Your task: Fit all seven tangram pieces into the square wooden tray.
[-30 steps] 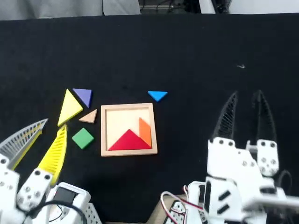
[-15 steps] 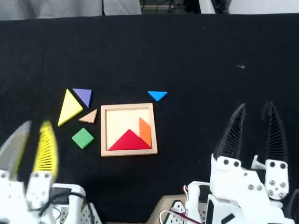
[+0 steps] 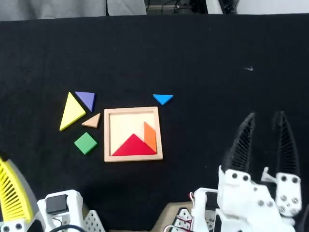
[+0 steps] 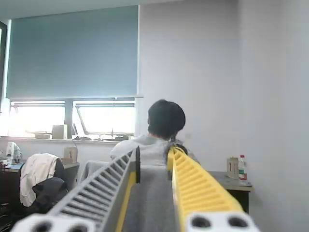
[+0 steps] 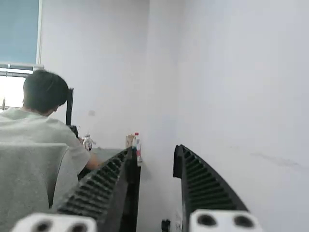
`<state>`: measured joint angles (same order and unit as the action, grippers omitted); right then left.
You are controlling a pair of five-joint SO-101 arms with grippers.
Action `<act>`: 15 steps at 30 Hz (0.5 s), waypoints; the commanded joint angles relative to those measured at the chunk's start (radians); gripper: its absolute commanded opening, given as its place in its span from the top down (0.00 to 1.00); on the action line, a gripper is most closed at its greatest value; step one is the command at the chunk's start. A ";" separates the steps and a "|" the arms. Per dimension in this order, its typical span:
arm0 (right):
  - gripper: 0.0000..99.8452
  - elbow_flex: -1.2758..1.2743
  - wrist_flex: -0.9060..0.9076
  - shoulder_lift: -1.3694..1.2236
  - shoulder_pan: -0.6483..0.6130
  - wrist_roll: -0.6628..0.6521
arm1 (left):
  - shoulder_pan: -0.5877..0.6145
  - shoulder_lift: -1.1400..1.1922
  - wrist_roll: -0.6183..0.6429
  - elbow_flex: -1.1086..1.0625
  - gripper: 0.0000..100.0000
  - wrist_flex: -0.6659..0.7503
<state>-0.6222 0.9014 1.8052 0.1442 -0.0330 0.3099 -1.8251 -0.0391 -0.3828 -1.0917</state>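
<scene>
The square wooden tray point(image 3: 107, 135) lies mid-table with a red triangle point(image 3: 133, 146) and an orange parallelogram point(image 3: 150, 135) inside. To its left lie a yellow triangle point(image 3: 71, 111), a purple triangle point(image 3: 86, 99), a tan triangle point(image 3: 92, 120) and a green square point(image 3: 86, 143). A blue triangle point(image 3: 162, 99) lies off its far right corner. My right gripper point(image 3: 265, 115) hangs open and empty at the near right, far from the tray; its black tips point(image 5: 154, 151) point up at the room. My left gripper point(image 4: 153, 157) is slightly open and empty, its yellow finger point(image 3: 10, 193) at the near-left corner.
Black cloth covers the table point(image 3: 203, 58). The arm bases point(image 3: 60, 208) stand along the near edge. A seated person in the room behind touches nothing on the table.
The left gripper has pulled back from beside the green square to the near-left corner. The right gripper has drawn back toward the near edge. No piece has moved.
</scene>
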 commanded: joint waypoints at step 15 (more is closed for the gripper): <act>0.86 0.168 -0.051 0.087 0.012 0.000 | 0.042 0.003 0.187 0.236 0.88 0.215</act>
<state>-0.4780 0.8738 1.8052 0.1442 -0.0330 0.3391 -1.8282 0.1373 -0.1527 -0.8953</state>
